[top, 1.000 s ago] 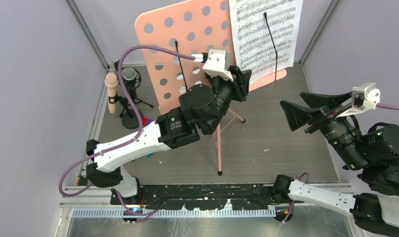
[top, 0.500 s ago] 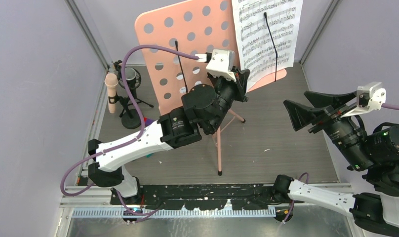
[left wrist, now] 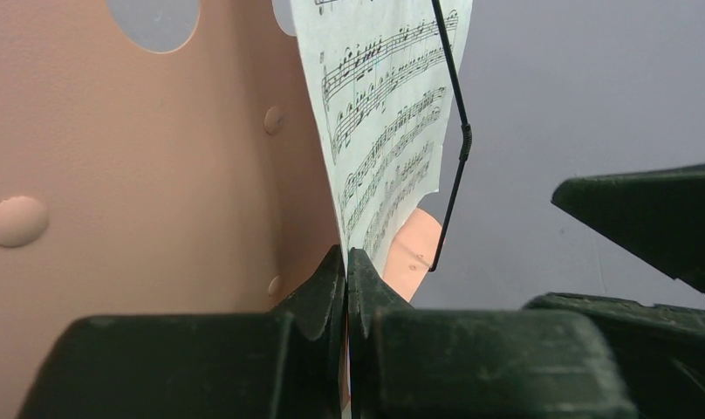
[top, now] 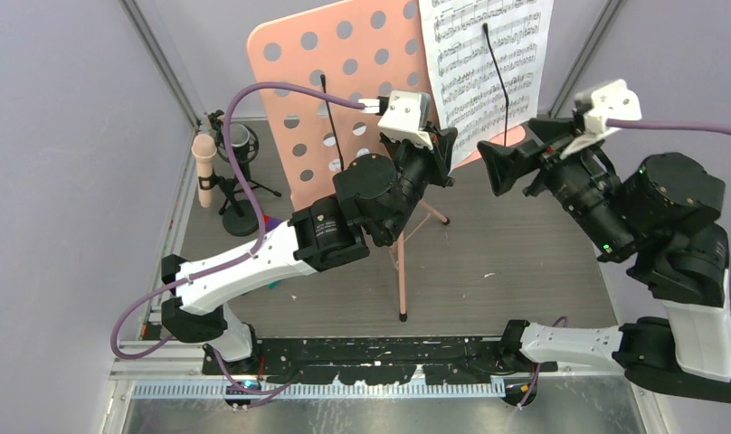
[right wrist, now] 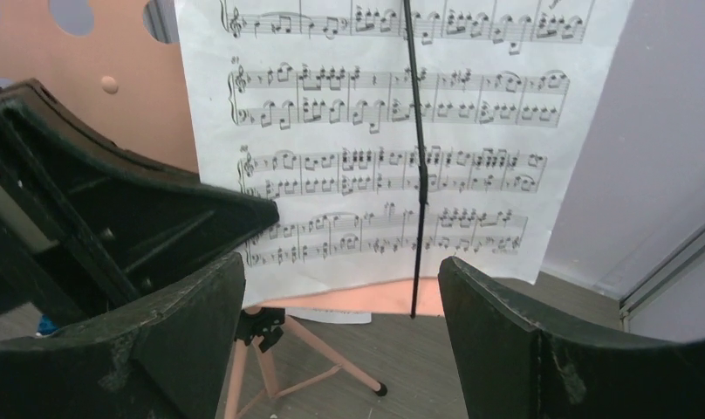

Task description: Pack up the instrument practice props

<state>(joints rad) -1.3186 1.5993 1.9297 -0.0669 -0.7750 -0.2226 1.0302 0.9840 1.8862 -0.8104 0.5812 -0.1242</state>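
The pink music stand (top: 344,81) stands on its tripod at the back centre. A white sheet-music page (top: 484,63) rests on the right of its desk under a black wire holder (top: 498,81). My left gripper (top: 441,149) is shut on the page's lower left edge, and the left wrist view shows the jaws (left wrist: 346,266) pinched on the paper (left wrist: 379,113). My right gripper (top: 498,172) is open just in front of the page's lower right part, which shows between its fingers (right wrist: 340,266). The beige-pink microphone (top: 204,163) stands on its black stand at the far left.
A dark second microphone (top: 240,145) stands next to the pink one. Small coloured blocks (top: 270,221) lie by the left arm. The tripod legs (top: 401,271) spread on the grey floor under my left arm. Purple walls close in on both sides.
My right arm has swung up and to the left, bringing its open gripper from the right side to the page. My left gripper has shut on the page's edge.
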